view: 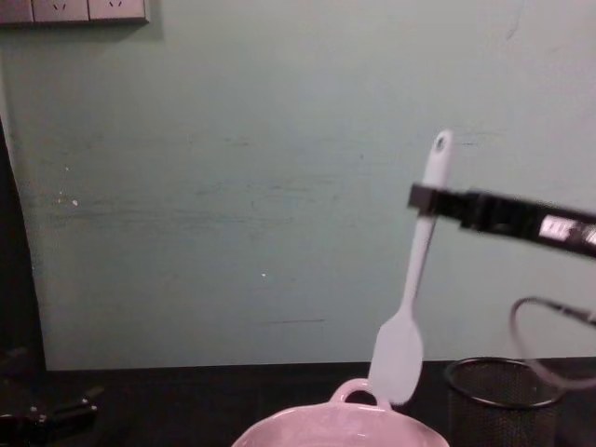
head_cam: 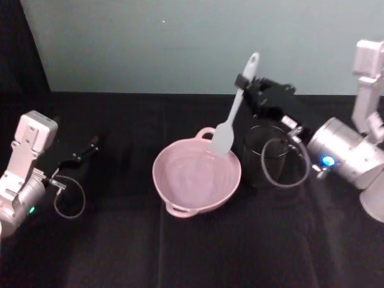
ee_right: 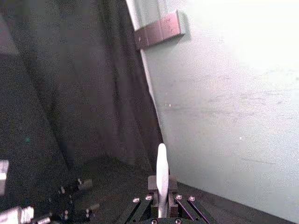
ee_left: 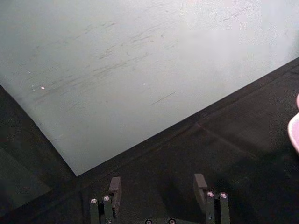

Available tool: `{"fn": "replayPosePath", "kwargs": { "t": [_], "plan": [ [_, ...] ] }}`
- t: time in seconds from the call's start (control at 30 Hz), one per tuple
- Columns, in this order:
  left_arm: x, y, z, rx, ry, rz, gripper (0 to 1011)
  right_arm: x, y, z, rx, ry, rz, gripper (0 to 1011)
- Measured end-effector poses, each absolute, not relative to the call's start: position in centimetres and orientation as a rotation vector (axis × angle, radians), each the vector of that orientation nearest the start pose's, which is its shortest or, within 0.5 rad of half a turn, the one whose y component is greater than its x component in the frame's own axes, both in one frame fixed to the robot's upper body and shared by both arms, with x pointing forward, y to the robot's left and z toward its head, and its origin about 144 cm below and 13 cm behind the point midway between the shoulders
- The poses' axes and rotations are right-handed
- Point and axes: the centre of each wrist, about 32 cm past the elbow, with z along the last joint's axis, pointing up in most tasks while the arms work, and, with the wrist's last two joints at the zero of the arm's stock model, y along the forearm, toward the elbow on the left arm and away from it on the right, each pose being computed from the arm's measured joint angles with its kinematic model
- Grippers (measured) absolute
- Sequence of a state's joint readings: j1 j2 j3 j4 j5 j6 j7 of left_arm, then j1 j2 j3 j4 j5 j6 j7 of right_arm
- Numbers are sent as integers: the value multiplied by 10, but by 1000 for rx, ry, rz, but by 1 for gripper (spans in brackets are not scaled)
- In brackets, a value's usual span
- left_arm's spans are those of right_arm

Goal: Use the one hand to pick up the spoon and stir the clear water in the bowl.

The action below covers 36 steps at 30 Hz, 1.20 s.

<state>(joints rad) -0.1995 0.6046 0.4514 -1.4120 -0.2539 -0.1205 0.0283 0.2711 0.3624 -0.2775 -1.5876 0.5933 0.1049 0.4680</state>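
The right gripper (head_cam: pixel 243 81) is clamped on the spoon (head_cam: pixel 231 120), high on its handle. The spoon stands nearly upright, hole end up, flat head down over the far rim of the bowl (head_cam: pixel 155 173). The left gripper (ee_left: pixel 157 183) sits off to the left, jaws apart.

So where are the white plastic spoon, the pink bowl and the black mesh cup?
White plastic spoon (head_cam: pixel 223 138), head view, its flat head.
Pale pink glossy bowl (head_cam: pixel 155 173), head view, its left rim.
Black wire-mesh cup (view: pixel 494 414), chest view, its mesh wall.
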Motion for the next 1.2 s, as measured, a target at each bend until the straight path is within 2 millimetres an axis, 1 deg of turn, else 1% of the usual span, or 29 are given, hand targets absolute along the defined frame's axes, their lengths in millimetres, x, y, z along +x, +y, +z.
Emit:
{"fn": "replayPosePath", "kwargs": {
  "t": [0.03, 0.07, 0.1, 0.23, 0.27, 0.47, 0.6, 0.7, 0.93, 1.2],
  "plan": [
    [489, 310, 1140, 304, -285, 1248, 1011, 517, -253, 1236, 197, 67, -810, 118],
    [489, 310, 1140, 304, -285, 1248, 1011, 517, -256, 1239, 202, 77, -811, 118],
    [489, 310, 1140, 304, -285, 1248, 1011, 517, -264, 1246, 216, 103, -818, 118],
    [489, 310, 1140, 305, -285, 1248, 1011, 517, -280, 1256, 234, 143, -837, 118],
    [489, 310, 1140, 304, -285, 1248, 1011, 517, -287, 1260, 242, 160, -846, 118],
    [489, 310, 1140, 304, -285, 1248, 1011, 518, -307, 1269, 258, 191, -881, 118],
    [489, 310, 1140, 305, -285, 1248, 1011, 522, -318, 1267, 260, 226, -897, 118],
    [489, 310, 1140, 304, -285, 1248, 1011, 529, -326, 1262, 254, 261, -899, 118],
    [489, 310, 1140, 305, -285, 1248, 1011, 538, -331, 1250, 229, 293, -897, 118],
    [489, 310, 1140, 304, -285, 1248, 1011, 544, -332, 1230, 200, 309, -896, 118]
  ]
}}
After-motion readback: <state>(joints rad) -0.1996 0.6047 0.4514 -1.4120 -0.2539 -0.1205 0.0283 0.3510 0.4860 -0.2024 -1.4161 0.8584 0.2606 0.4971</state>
